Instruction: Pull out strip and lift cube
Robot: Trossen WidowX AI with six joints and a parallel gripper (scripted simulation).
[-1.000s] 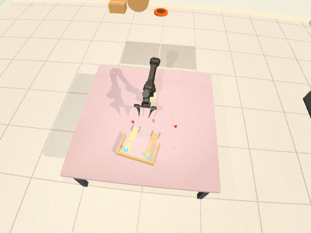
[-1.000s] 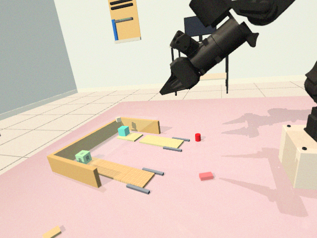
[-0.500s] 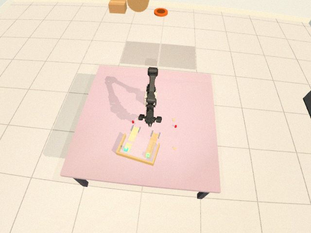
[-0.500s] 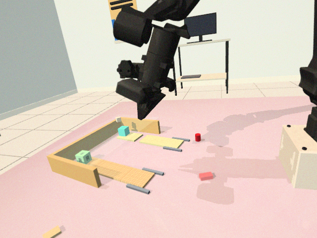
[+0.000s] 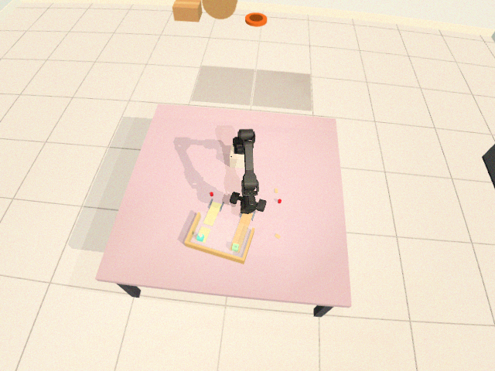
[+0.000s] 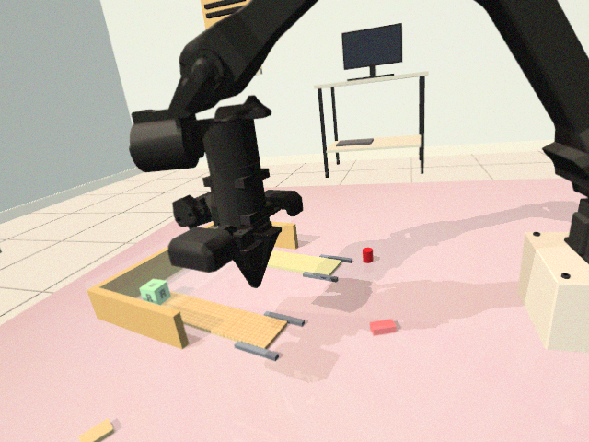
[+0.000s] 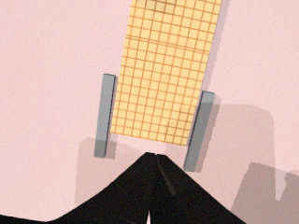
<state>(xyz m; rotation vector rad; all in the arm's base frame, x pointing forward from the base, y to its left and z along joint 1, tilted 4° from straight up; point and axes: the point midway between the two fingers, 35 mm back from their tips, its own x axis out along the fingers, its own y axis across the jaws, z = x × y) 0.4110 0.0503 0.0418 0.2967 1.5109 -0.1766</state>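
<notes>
An orange gridded strip point(image 5: 242, 230) point(image 6: 228, 320) point(image 7: 168, 56) lies in one piece between two grey rails point(image 6: 282, 321) point(image 7: 105, 115). It carries a green cube point(image 5: 236, 247) point(image 6: 155, 291) marked R at its far end, inside the tan U-shaped frame point(image 5: 216, 252) point(image 6: 135, 314). A pale yellow strip point(image 5: 213, 212) point(image 6: 302, 261) lies in two pieces, with a cyan cube point(image 5: 199, 237) on the far piece. My gripper point(image 5: 246, 214) point(image 6: 255, 284) point(image 7: 153, 163) is shut on nothing, pointing down just above the table at the orange strip's near end.
A red cylinder point(image 6: 366, 254) point(image 5: 211, 193) and a red block point(image 6: 383, 326) lie near the strips. Small tan pieces point(image 5: 277, 236) point(image 6: 96, 430) are scattered on the pink table point(image 5: 303, 247). The arm's base point(image 6: 554, 295) stands to the right in the exterior view.
</notes>
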